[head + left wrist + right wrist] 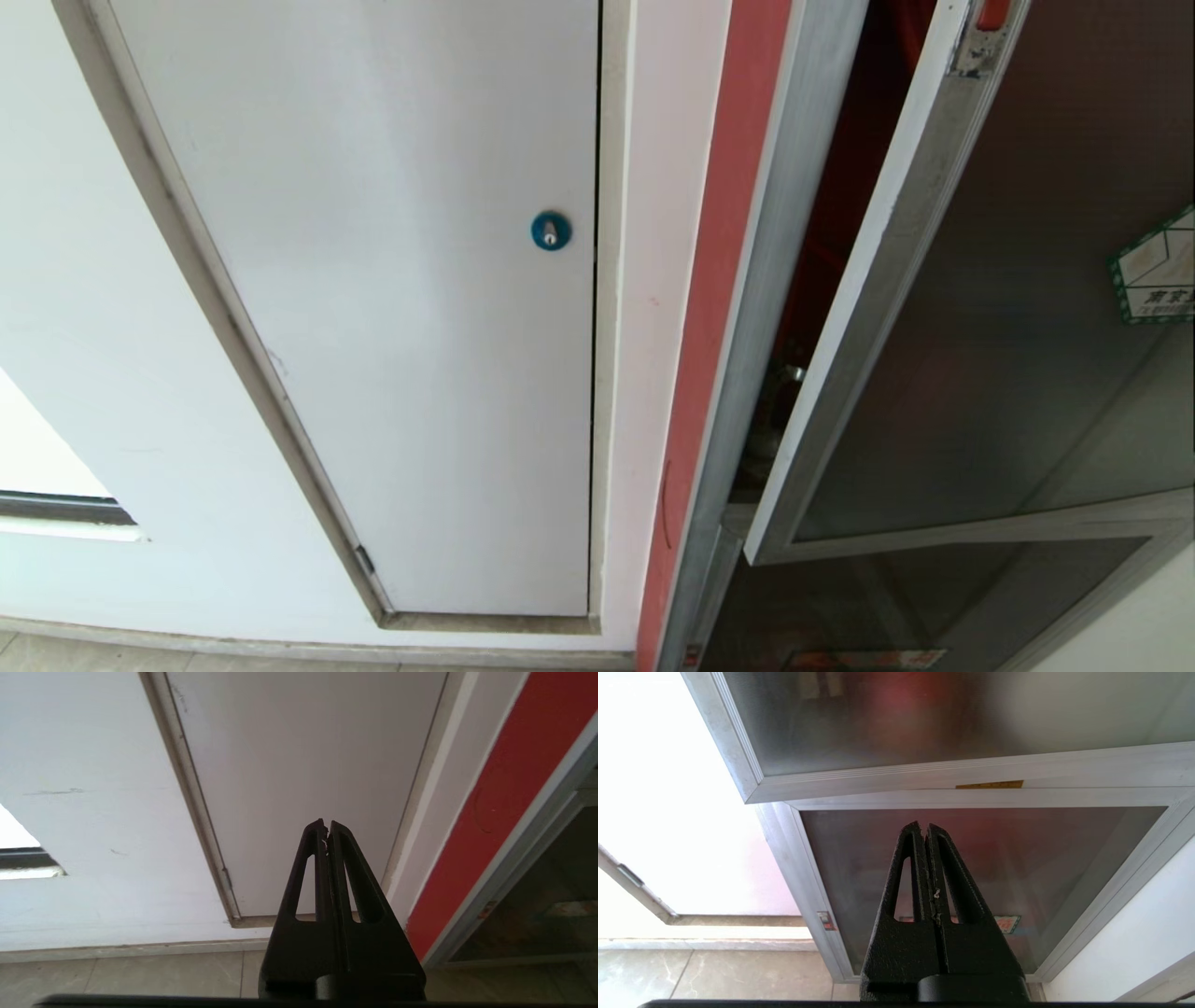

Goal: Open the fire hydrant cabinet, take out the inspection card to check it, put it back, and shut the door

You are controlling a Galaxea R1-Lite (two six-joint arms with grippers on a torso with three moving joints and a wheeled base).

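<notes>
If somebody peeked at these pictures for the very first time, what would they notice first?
Probably the door of dark glass on the right, standing ajar from the fire hydrant cabinet with its bright red edge, a green-bordered sticker on the pane. Next, the little blue lock on the plain white panel to the left. Both grippers, left gripper and right gripper, hang low with jaws shut, holding nothing.

door point(1008, 355) stands ajar: a narrow dark gap runs between its silver edge and the fire hydrant cabinet point(747, 308) frame, widest up top, tapering toward the bottom. Red fittings sit inside the gap. Lower glass panel point(971, 877) is flush shut, no entry. White panel point(392, 308) with blue lock point(551, 231) is shut flat. Floor point(131, 975) in front is open.
</notes>
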